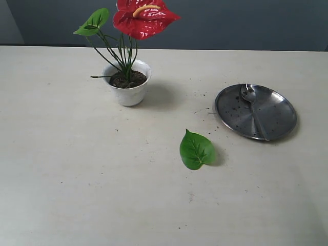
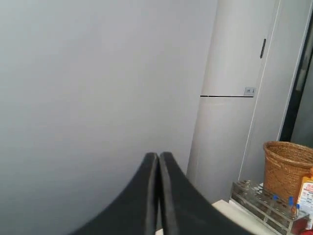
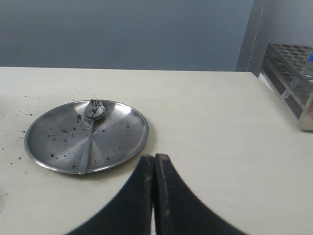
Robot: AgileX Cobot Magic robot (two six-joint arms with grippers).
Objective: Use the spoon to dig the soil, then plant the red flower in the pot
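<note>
The red flower [image 1: 144, 18] stands upright in the white pot [image 1: 128, 92] at the back left of the table, its green stems set in dark soil [image 1: 128, 79]. The silver spoon [image 1: 253, 107] lies across a round steel plate [image 1: 230, 114] on the right, bowl end at the far side; the right wrist view shows the same spoon [image 3: 90, 132] and plate [image 3: 54, 142]. My right gripper [image 3: 155, 156] is shut and empty, held well above the table. My left gripper [image 2: 158, 154] is shut and empty, facing a wall. Neither gripper appears in the exterior view.
A loose green leaf [image 1: 196, 149] lies on the table in front of the plate. Specks of soil dot the plate and the table near it. A test-tube rack [image 3: 293, 73] stands beyond the table's right edge, and a wicker basket [image 2: 288, 164] shows in the left wrist view.
</note>
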